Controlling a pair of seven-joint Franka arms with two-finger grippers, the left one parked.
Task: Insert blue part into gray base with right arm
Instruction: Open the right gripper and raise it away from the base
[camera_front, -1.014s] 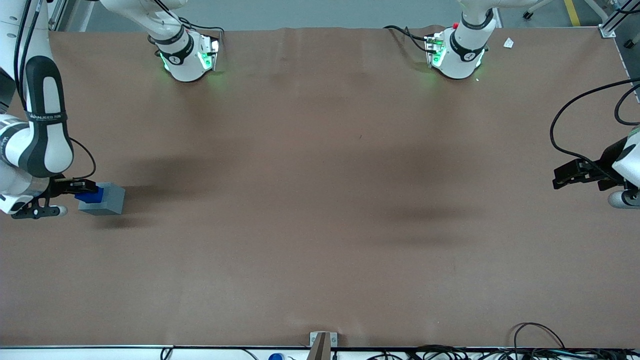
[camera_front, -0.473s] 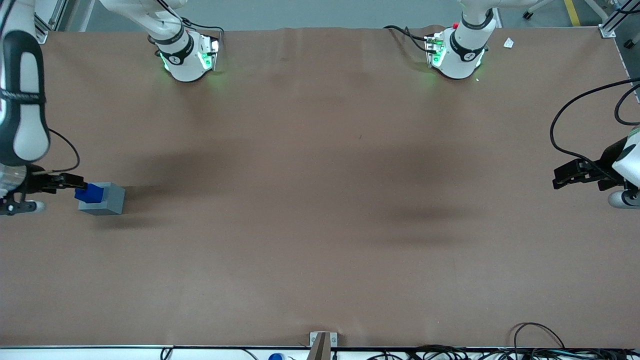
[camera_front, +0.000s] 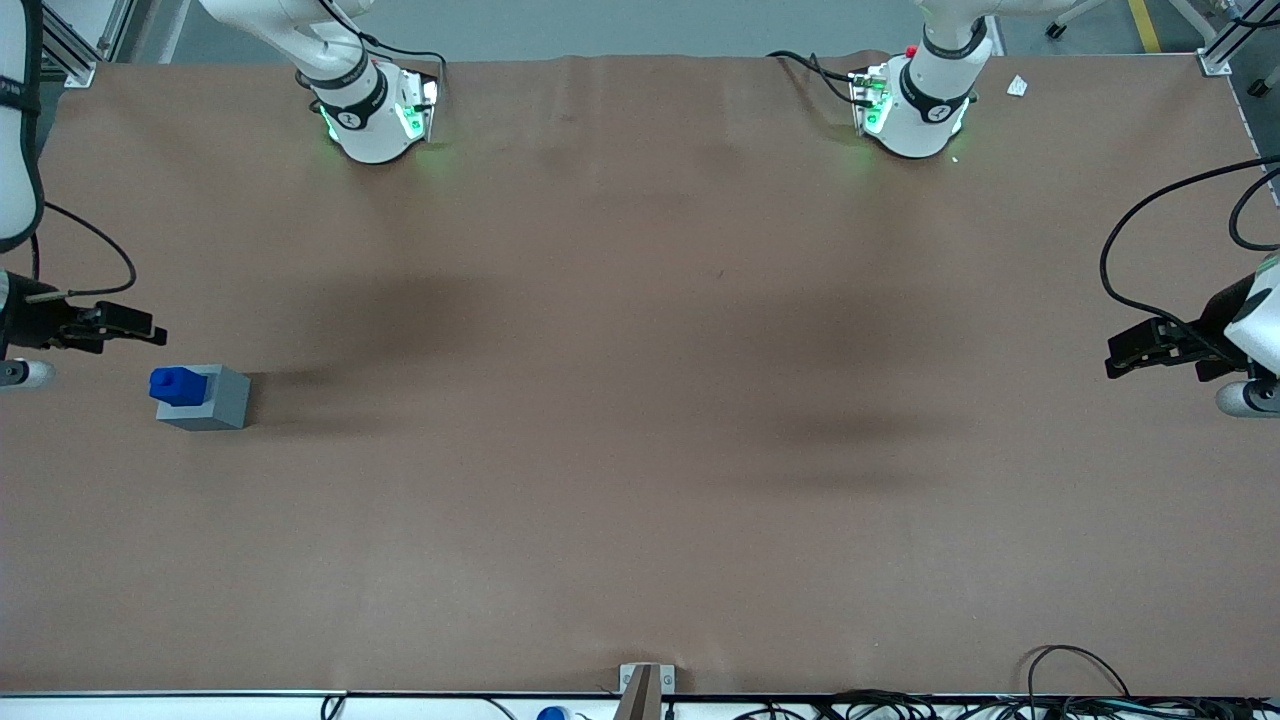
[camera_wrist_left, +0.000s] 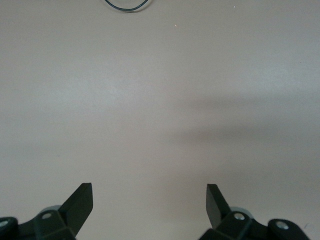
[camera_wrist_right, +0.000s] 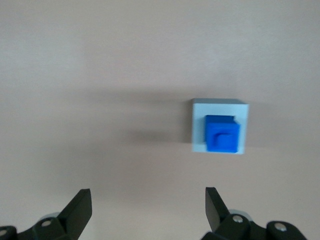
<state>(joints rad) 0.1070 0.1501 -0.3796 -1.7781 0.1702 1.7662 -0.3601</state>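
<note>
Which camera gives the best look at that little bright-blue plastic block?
The right wrist view: it looks straight down on the bright-blue plastic block seated in the light-gray cube, the open tool above. The front view shows it small; the left wrist view misses it.

A wide table (camera_front: 640, 450) covered in brown sheet carries everything. Toward the working arm's end sits the gray base (camera_front: 212, 402), directly on the sheet, with the blue part (camera_front: 176, 386) seated in its top. Two white arm pedestals (camera_front: 375, 115) stand farthest from the front camera. The gripper (camera_front: 135, 325) hangs above the table near the base, fingers spread, holding nothing.
</note>
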